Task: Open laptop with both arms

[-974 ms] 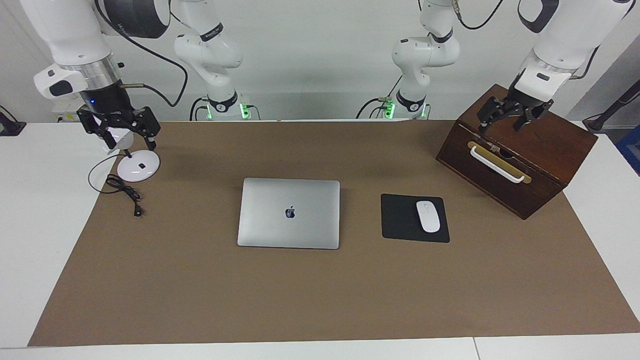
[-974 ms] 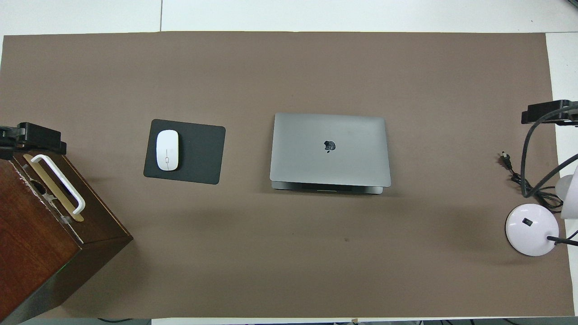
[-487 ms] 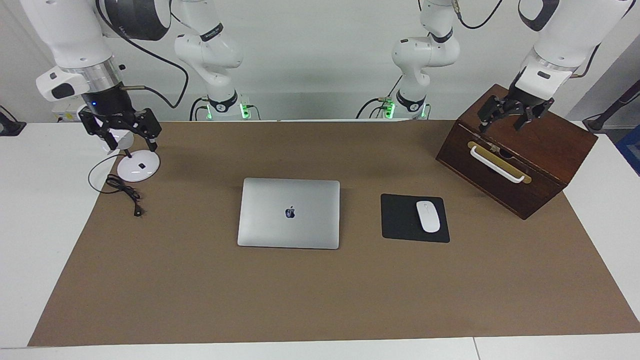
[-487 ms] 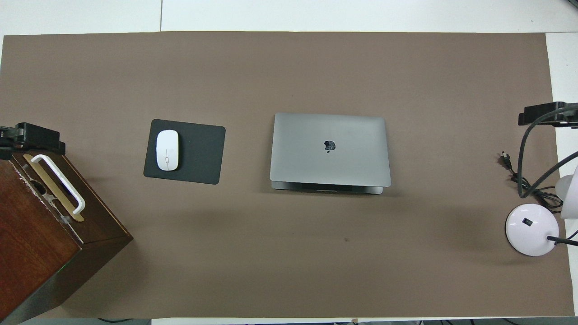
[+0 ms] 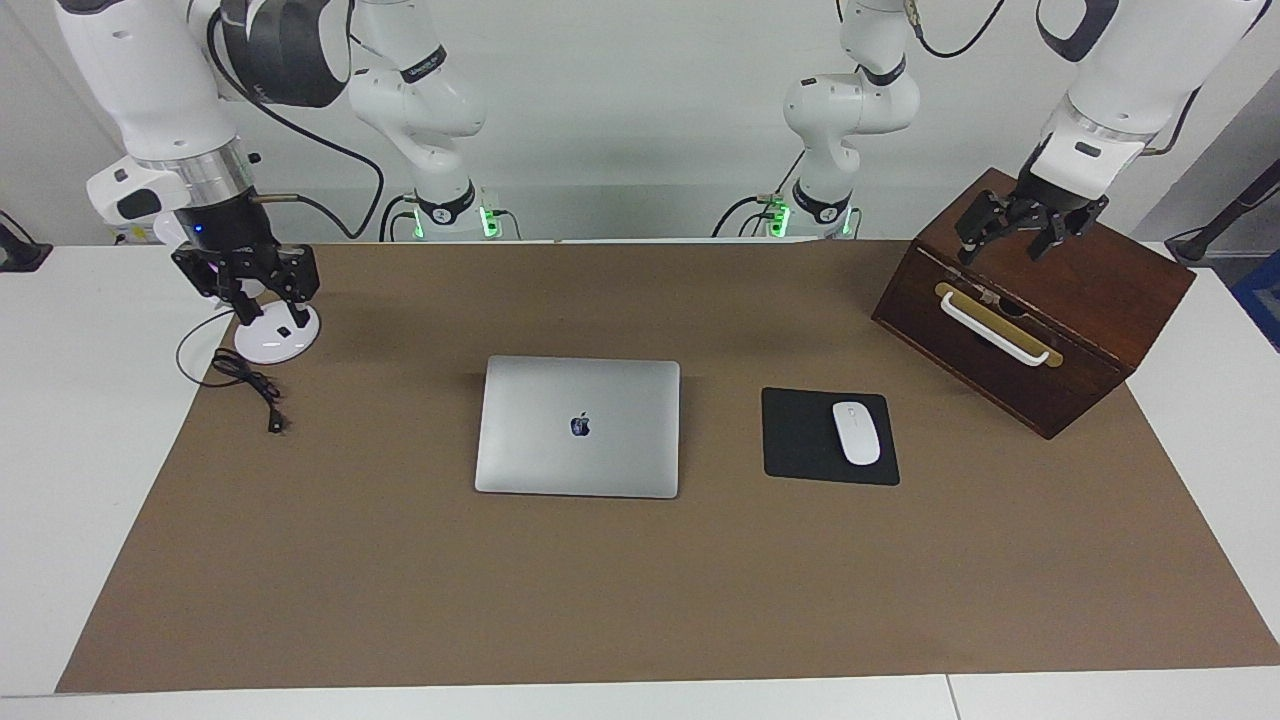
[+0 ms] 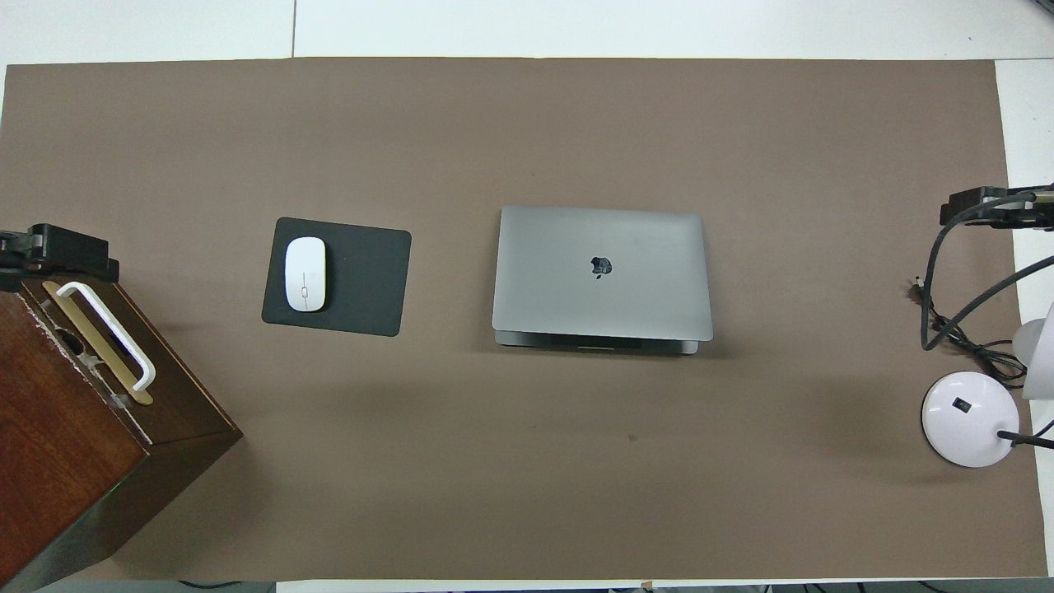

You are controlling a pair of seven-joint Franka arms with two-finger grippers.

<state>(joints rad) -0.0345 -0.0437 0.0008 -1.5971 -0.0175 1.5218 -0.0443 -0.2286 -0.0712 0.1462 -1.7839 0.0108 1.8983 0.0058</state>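
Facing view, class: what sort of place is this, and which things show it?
Probably a robotics lab staged as a desk: two white robot arms mounted at the table's edge, and a closed laptop, a mouse on its mouse pad and a wooden box laid out on brown paper.

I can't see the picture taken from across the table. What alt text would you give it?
A closed silver laptop lies mid-table. The right gripper hangs over a white lamp base; the left gripper hangs over a wooden box.

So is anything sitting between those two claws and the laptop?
For the right gripper, over the lamp base, nothing visible. For the left gripper, over the wooden box, the mouse and pad lie beside the closed laptop.
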